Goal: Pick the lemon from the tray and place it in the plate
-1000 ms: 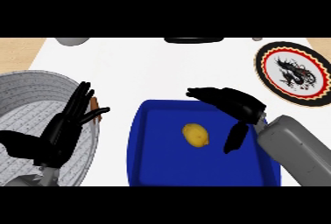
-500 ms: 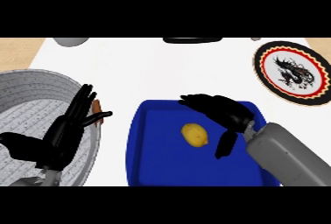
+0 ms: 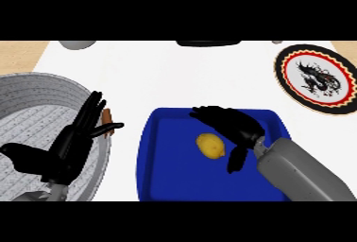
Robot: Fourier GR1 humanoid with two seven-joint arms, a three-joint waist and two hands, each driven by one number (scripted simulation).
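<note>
Blue plastic fills the near middle of the counter: one shallow tray [image 3: 167, 184], and in it a single yellow lemon [image 3: 210, 145], lying on its side toward the tray's centre. The right hand [image 3: 233, 125] hangs over the tray just beside the lemon, on its right, fingers loosely curved and spread with the thumb pointing down toward the near edge; it holds nothing, and no finger appears to close on the fruit. That placement reads as a reach set up for a grasp, the open span standing ready to come round the lemon from the side.

At the near left, the left hand [image 3: 70, 146] rests open, fingers straight and pointing up, over the rim of one large grey basin [image 3: 42, 90]. It seems parked out of the way, taking no part in the pick. A small brownish object shows just behind its fingers; what it is cannot be told.

Farther off, at the far right of the white counter [image 3: 146, 71], lies one round plate [image 3: 317, 78] with a red and black rim and a dark dragon figure in its centre. It stands well apart from the tray, so the lemon would have to be carried away and rightward.
</note>
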